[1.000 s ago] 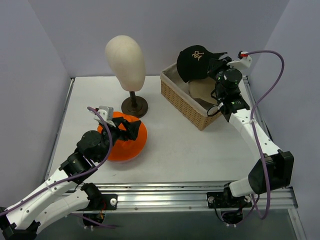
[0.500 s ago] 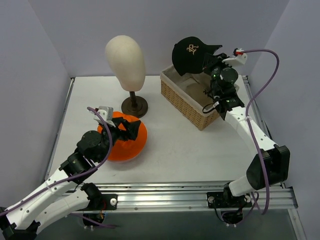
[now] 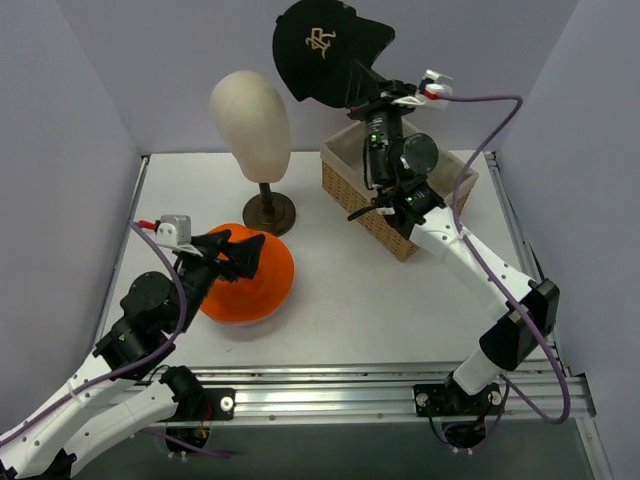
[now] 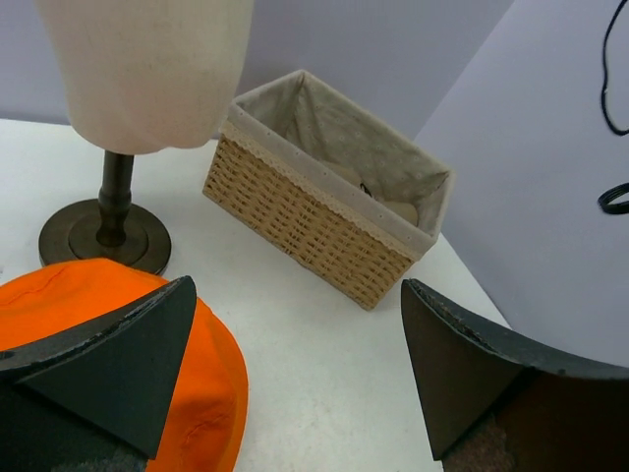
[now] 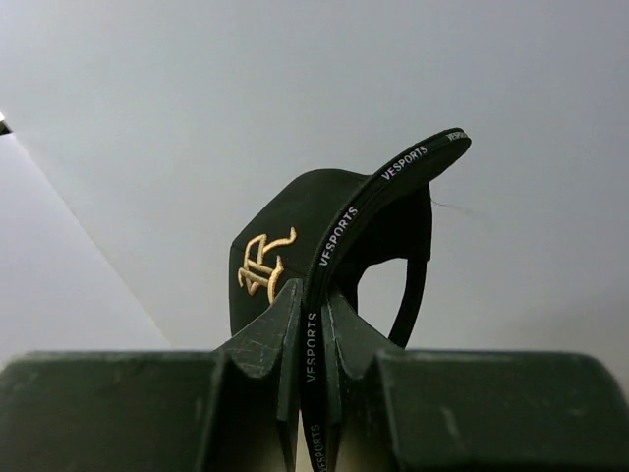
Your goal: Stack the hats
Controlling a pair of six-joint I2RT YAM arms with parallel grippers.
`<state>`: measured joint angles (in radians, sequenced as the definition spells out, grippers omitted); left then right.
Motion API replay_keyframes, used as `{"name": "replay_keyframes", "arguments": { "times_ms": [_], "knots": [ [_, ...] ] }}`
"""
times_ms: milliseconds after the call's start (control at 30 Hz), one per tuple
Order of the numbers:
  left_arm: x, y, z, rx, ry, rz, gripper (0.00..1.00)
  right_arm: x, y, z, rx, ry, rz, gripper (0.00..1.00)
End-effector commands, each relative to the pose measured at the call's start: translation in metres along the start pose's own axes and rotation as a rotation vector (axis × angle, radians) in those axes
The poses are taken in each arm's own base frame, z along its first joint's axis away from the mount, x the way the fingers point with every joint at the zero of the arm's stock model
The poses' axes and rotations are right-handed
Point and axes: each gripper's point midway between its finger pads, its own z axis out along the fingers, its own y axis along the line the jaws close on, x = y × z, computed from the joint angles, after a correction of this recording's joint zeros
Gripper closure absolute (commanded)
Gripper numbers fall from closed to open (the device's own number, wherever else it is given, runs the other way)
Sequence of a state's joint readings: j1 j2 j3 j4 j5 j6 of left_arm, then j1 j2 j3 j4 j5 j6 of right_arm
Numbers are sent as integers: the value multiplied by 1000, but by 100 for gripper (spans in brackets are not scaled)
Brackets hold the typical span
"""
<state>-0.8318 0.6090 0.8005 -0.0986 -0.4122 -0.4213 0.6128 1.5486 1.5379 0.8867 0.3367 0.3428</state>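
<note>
The bright orange bucket hat lies on the white table, front left; it also shows at the lower left of the left wrist view. My left gripper is open high above it, empty. My right gripper is shut on the brim of the black cap with gold emblem, held high above the basket's left end and beside the mannequin head. In the right wrist view the cap hangs from its brim between the fingers. The pink hat is out of view. A tan shape in the basket is barely seen.
The cream mannequin head stands on a dark stand behind the orange hat. The wicker basket stands at the back right, also in the left wrist view. Purple-grey walls close the back and sides.
My right gripper has lifted the black cap up out of the basket and carried it left. My left gripper has risen a little, still open.
</note>
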Motion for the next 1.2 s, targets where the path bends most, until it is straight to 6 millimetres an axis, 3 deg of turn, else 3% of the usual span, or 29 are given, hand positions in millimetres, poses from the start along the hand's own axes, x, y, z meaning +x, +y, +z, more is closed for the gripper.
{"name": "replay_keyframes", "arguments": {
  "times_ms": [0,167,367,400,667,1000,1167],
  "knots": [
    [-42,-8,-13,13,-93,-54,6,-35,42,8,-27,-157,9,100],
    [-47,-5,-25,18,-109,-82,6,-40,61,7,-50,-205,95,100],
    [-64,2,-46,11,-140,-98,6,-32,89,-3,-74,-234,163,100],
    [-63,3,-48,9,-140,-98,6,-25,90,-1,-73,-230,164,100],
    [-59,13,-59,-2,-151,-111,6,-30,114,0,-112,-278,211,100],
    [-55,14,-56,-6,-146,-106,6,2,103,-9,-107,-275,345,100],
    [-54,16,-58,-12,-151,-109,6,14,107,-10,-127,-270,436,100]
  ]
}}
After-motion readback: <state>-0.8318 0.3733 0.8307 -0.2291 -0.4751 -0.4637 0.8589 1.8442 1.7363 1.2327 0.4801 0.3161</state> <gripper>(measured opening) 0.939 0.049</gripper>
